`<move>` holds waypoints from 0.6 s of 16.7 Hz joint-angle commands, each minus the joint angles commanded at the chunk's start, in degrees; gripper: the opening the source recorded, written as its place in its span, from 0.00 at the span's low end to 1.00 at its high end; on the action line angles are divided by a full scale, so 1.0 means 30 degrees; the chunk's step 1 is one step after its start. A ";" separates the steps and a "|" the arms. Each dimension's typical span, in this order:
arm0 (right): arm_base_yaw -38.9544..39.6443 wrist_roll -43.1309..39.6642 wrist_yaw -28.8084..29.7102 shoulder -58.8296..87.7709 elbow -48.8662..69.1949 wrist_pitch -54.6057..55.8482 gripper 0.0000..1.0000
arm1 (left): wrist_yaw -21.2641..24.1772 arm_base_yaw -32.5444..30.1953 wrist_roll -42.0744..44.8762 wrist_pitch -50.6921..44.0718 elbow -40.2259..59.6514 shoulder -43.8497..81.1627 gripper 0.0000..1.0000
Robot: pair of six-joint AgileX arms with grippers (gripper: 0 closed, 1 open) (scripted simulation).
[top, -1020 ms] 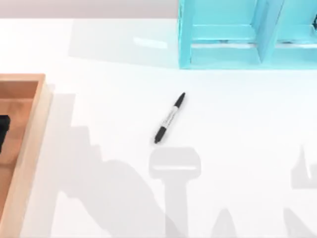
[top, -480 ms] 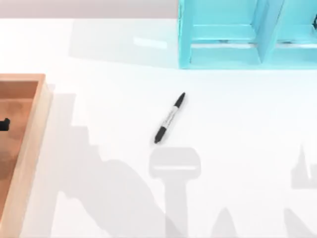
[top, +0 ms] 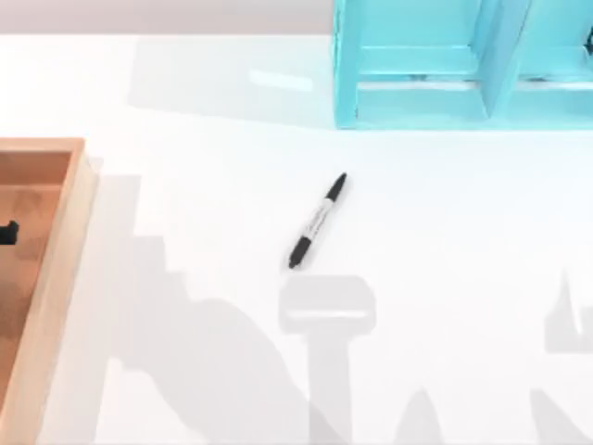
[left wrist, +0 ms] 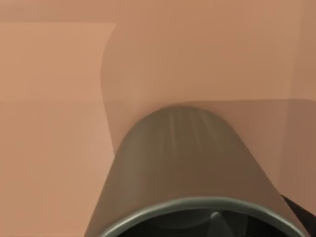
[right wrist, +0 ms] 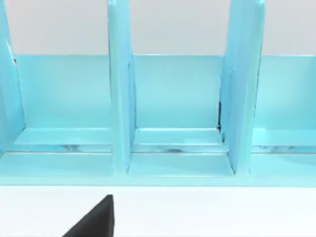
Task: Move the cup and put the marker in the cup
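White counter (top: 445, 241) spreads across the top view, with a wooden tray (top: 57, 278) at its left edge and a turquoise shelf unit (top: 422, 102) along the far side toward the right.

Left hand (top: 7, 232) appears as a small black piece at the top view's left edge, over the tray's brown floor. Whether it is clenched or released I cannot tell. Its wrist view looks down along the cup (left wrist: 182, 168), a dark olive-grey cylinder standing very near the camera with its rim toward the lens, set against the tray's brown surface. A dark sliver sits just beside the cup's rim at that picture's edge, too little to tell whether it touches the wall.

Out from the tray, the marker (top: 317, 221) lies flat on the bare counter near the middle, well apart from the tray and the left hand. It is tilted, one black end toward the shelf unit, the other toward the near edge, with the pale labelled band between.

Right wrist view faces the open compartments of the shelf unit (right wrist: 173, 123) across a strip of white counter (right wrist: 207, 212); a black finger (right wrist: 96, 219) shows low in that picture, and the right hand's state cannot be told.
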 joint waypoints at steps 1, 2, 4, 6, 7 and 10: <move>0.0000 0.0000 0.0000 0.0000 0.0000 0.0000 1.00 | 0.0000 0.0000 0.0000 0.0000 0.0000 0.0000 0.00; 0.0000 0.0000 0.0000 0.0000 0.0000 0.0000 1.00 | -0.0004 -0.0031 0.0015 -0.0003 0.0009 -0.0018 0.00; 0.0000 0.0000 0.0000 0.0000 0.0000 0.0000 1.00 | -0.0061 -0.0068 -0.0129 -0.0186 0.0266 -0.0141 0.00; 0.0000 0.0000 0.0000 0.0000 0.0000 0.0000 1.00 | -0.0211 -0.0342 -0.0695 -0.0923 0.1199 -0.0519 0.00; 0.0000 0.0000 0.0000 0.0000 0.0000 0.0000 1.00 | -0.0276 -0.0630 -0.1116 -0.1481 0.1829 -0.0725 0.00; 0.0000 0.0000 0.0000 0.0000 0.0000 0.0000 1.00 | -0.0314 -0.2204 -0.2791 -0.3699 0.3932 -0.1166 0.00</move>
